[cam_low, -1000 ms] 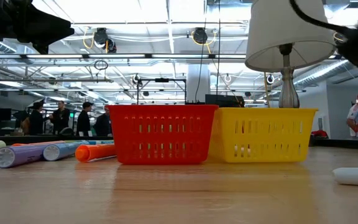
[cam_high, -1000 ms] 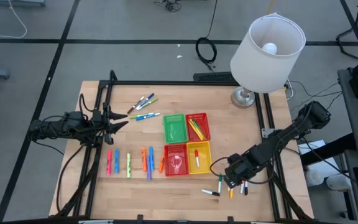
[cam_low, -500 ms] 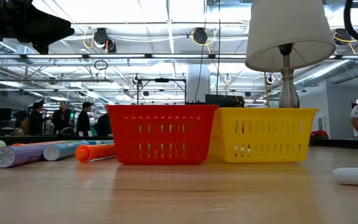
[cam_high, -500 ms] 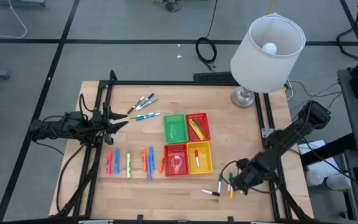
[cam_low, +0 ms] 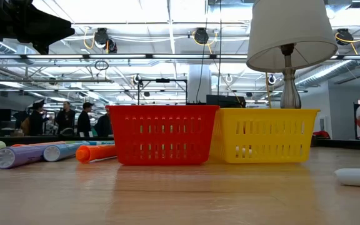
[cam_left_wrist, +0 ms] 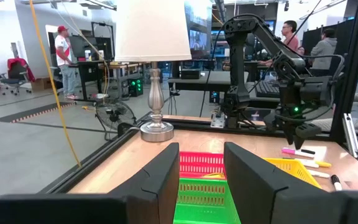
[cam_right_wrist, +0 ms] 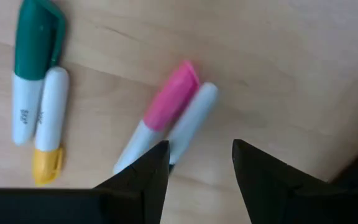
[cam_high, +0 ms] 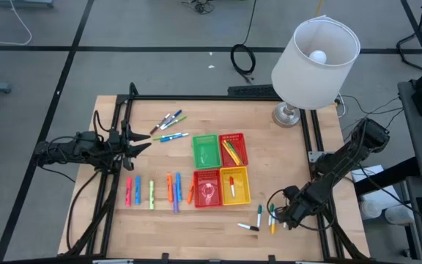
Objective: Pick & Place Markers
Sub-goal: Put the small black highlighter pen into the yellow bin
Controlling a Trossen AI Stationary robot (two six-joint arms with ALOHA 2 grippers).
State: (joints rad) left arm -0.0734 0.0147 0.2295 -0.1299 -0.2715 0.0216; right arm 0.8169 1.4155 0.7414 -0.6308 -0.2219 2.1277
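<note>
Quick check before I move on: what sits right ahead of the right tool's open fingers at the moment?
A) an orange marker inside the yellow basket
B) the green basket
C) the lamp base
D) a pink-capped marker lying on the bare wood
D: in the right wrist view the right tool stands open and empty just short of the pink-capped marker, which lies flat on the table beside a white one.

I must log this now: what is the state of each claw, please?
Left claw: open, holding nothing, at the table's left edge.
Right claw: open, empty, just above the pink-capped marker.
</note>
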